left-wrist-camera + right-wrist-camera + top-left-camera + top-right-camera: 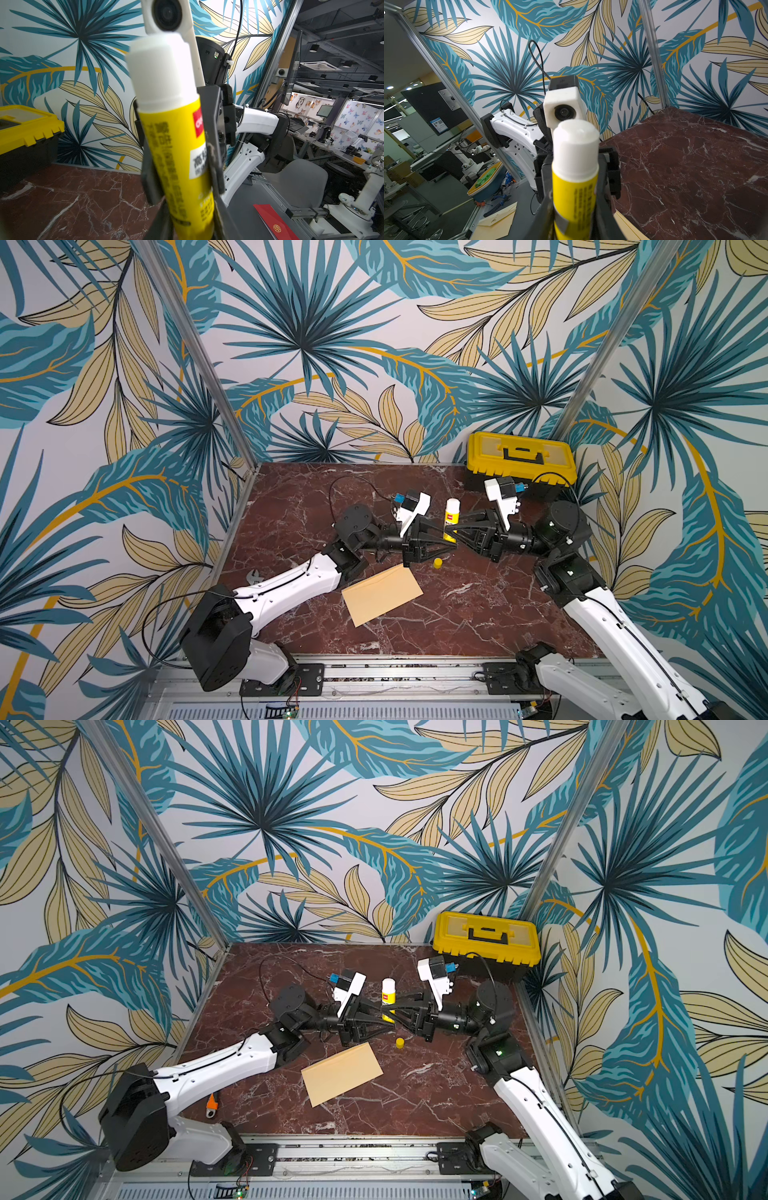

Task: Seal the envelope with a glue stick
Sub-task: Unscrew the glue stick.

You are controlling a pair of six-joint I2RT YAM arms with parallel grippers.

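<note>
The glue stick (451,518) (388,996) stands upright above the table's middle, its white end up and uncapped. Both grippers hold its yellow body from opposite sides. My left gripper (454,545) (191,218) is shut on the lower part. My right gripper (447,526) (574,207) is shut on it slightly higher. The yellow cap (437,563) (400,1043) lies on the table just in front of the stick. The tan envelope (382,594) (341,1073) lies flat and plain side up, nearer the front, below the left gripper.
A yellow-lidded black toolbox (521,458) stands at the back right corner. A silver wrench (253,576) and an orange-handled tool (212,1104) lie by the left arm at the table's left edge. The marble table (478,614) ends at a metal rail in front.
</note>
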